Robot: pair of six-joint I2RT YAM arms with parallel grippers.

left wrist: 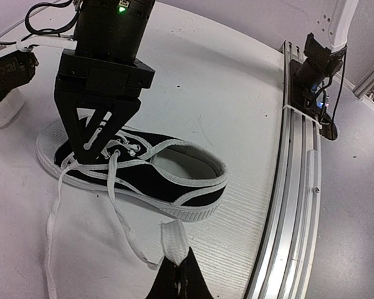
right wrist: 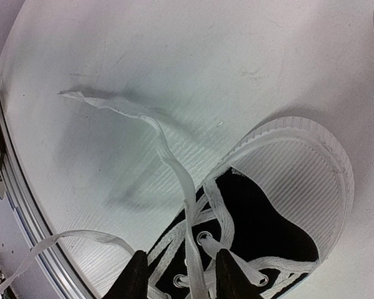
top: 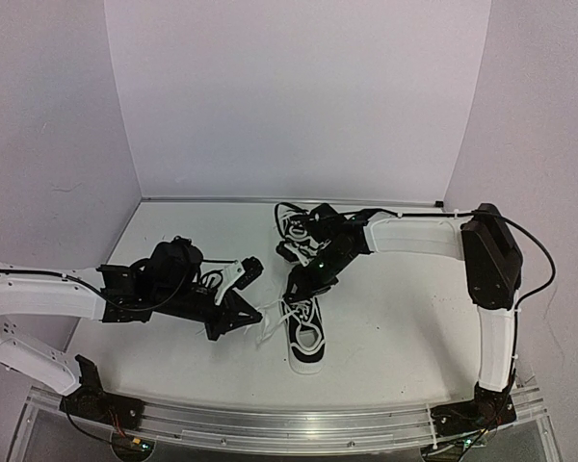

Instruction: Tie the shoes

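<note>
The left pincer (left wrist: 174, 266) is clamped on a flat white lace (left wrist: 172, 238) end. The right pincer (right wrist: 182, 275) gapes over the black, white-soled canvas sneaker (right wrist: 268, 218).

Soft, even light; faint shadows; wide-angle bending; right gripper (right wrist: 184, 277) blurred up close.

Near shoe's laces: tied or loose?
Loose. No bow on the near shoe; its laces trail over the table, one end pinched in the left gripper.
</note>
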